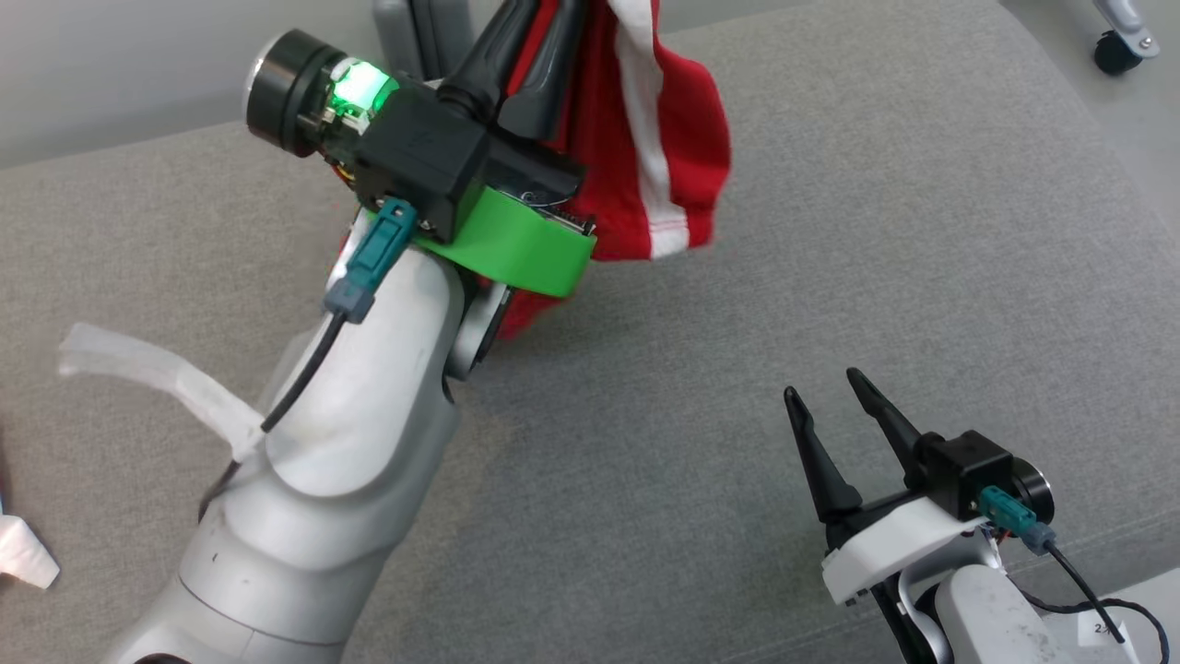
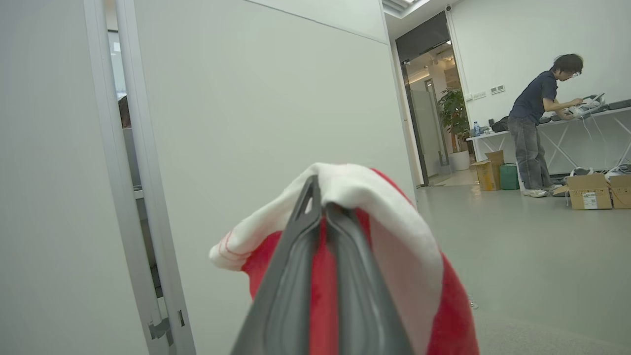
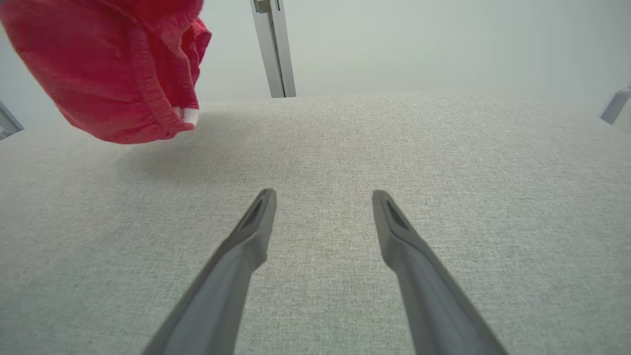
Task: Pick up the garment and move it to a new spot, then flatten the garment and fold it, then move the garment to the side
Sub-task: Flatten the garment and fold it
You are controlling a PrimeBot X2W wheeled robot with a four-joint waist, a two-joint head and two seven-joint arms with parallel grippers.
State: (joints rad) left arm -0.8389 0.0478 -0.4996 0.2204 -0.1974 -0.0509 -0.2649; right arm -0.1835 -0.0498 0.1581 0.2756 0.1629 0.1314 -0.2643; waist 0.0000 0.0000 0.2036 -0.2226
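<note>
Fingers [image 2: 291, 286] of the left gripper [image 2: 323, 197] pinching bunched cloth, grey fabric surface [image 1: 876, 231] spread wide below, red garment [image 1: 687, 138] with white stripe hanging above its far edge, right gripper [image 1: 830, 392] near the front right corner, fingers parted, empty

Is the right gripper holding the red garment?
No, the right gripper stands open and empty over the grey fabric surface, and the red garment hangs apart from it.

We see a red garment [image 1: 701, 138] with white stripes, a pale grey woven surface [image 1: 830, 277], and a bright green wrist collar [image 1: 516, 254].
</note>
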